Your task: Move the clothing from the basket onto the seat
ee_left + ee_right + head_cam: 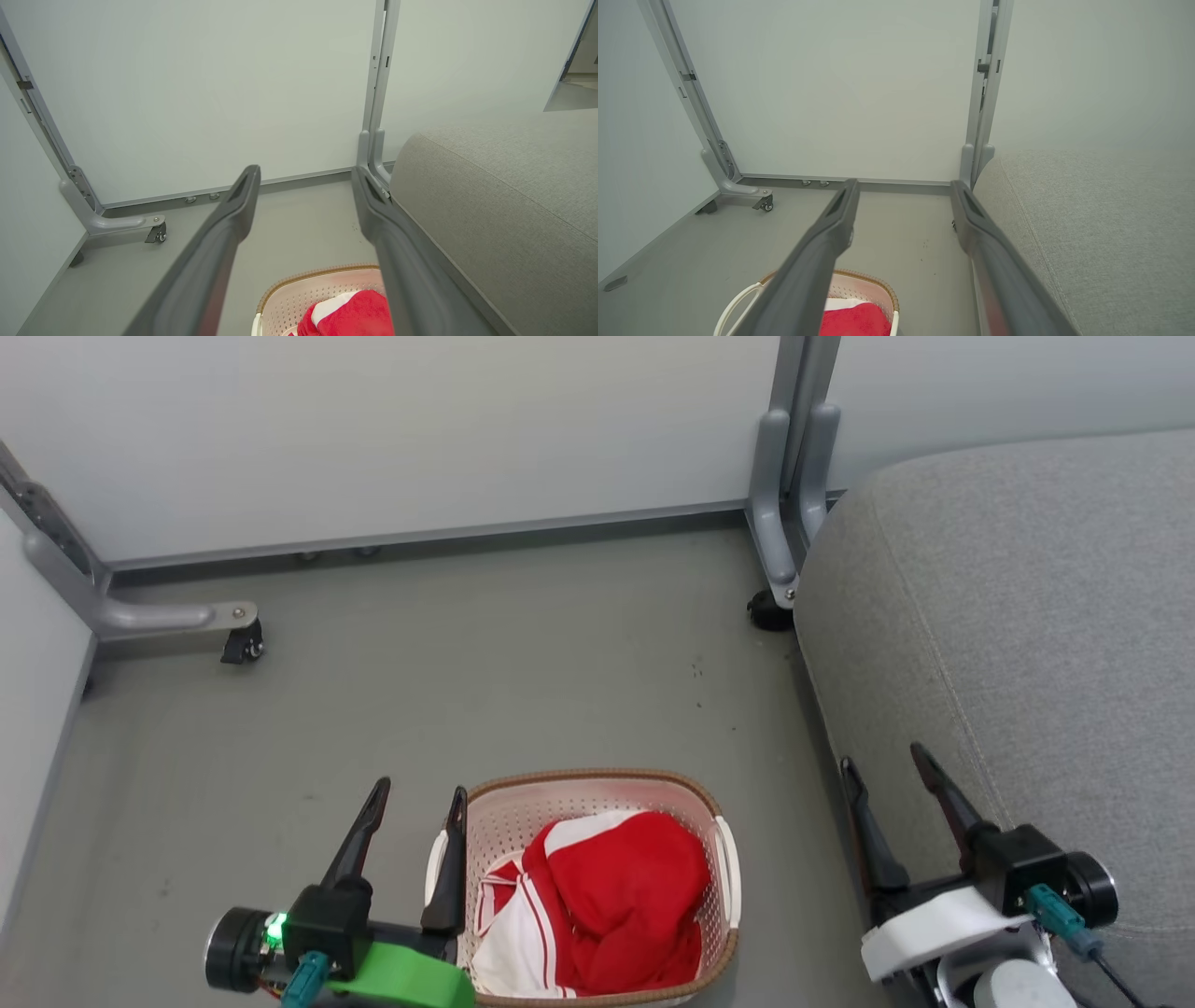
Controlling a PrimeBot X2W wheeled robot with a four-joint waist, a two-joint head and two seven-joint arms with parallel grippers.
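At the lower left of the head view, the left gripper [419, 791] hangs with its two long, tapered dark fingers [357, 845] spread wide and empty. Just right of it, at bottom centre, the cream plastic laundry basket [597, 777] sits on the smooth grey floor [467, 663]. Its walls are perforated and its rim is a brown woven-look band. Inside lies the clothing [616, 896], soft rumpled red fabric with white stripes and panels, in a heap. Further right, the right gripper [882, 758] also has its fingers wide, gripping nothing. It sits at the rounded edge of the grey woven seat [1027, 616], where a stitched seam curves down the cushion. Pale, smooth partition panels [373, 429] on metal feet stand along the top.
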